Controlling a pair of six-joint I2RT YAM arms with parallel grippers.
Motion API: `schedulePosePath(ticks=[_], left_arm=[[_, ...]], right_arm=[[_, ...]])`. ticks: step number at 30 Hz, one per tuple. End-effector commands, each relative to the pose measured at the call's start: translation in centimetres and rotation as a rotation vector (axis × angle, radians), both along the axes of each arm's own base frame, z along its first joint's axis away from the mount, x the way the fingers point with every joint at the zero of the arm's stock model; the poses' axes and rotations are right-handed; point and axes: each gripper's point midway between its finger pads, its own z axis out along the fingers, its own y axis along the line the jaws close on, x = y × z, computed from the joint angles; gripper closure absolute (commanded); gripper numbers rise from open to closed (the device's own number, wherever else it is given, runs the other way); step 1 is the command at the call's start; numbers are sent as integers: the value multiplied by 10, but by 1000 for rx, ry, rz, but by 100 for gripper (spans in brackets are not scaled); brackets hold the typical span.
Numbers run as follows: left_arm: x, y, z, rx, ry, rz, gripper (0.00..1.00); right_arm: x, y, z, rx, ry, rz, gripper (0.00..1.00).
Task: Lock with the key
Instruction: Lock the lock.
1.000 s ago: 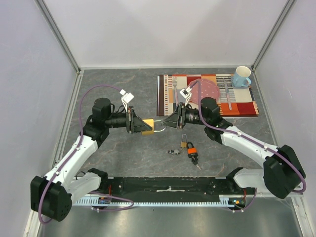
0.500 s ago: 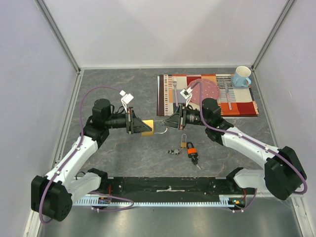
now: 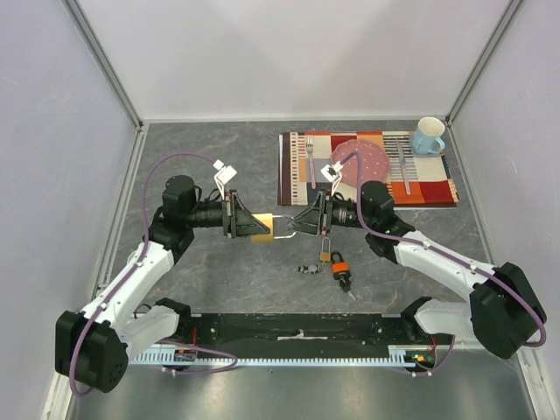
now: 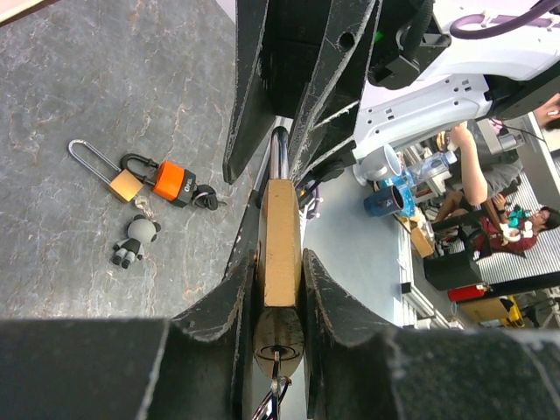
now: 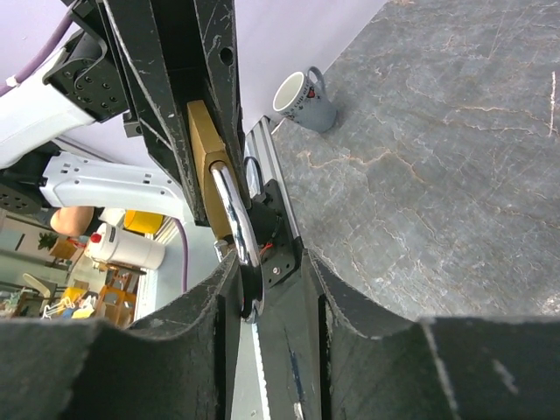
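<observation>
A: Left gripper [image 4: 280, 255]?
B: Fingers clamped on the brass padlock [image 4: 282, 232] body. It is held above the table, just off the placemat's [image 3: 429, 188] near-left corner.
A: Right gripper [image 5: 273, 262]?
B: Fingers apart, with the padlock's shackle [image 5: 234, 214] between them. Contact not discernible.

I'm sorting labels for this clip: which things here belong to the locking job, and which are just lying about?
In the job: brass padlock, its shackle, key in its keyhole, left gripper, right gripper.
Lying about: small padlock, orange padlock, panda charm, placemat, plate, fork, knife, mug.
</observation>
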Motion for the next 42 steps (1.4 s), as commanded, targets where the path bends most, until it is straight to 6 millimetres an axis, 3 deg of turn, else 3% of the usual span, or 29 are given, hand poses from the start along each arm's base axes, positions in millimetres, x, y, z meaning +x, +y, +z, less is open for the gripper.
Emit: schedulePosePath(ticks=[1,2,3,6,8,16,42], left_arm=[[-13,0,27,-74,-83,-67,98],[-14,0,26,-76,-75,-68,98],[-14,0,25,-77,-75,-71,98],[-17,-1,26,-81,-66,-87,98],[-17,-1,26,-84,-59,-93,98],[-21,-1,24,-87,-37,-116,98],[1,-5,13,-83,-28,-29,98]], right_arm=[[-10,-2,17,63,-65,29,62],[-11,-2,16,65,-61,32,66],[-12,-2,17,70,-61,34,77],[-11,-2,19,77,-72,33,97],[-10,-3,20,78,-87,24,100],[-10,-2,24,83,-98,27,100],[-27,20,32,150,-43,91,100]])
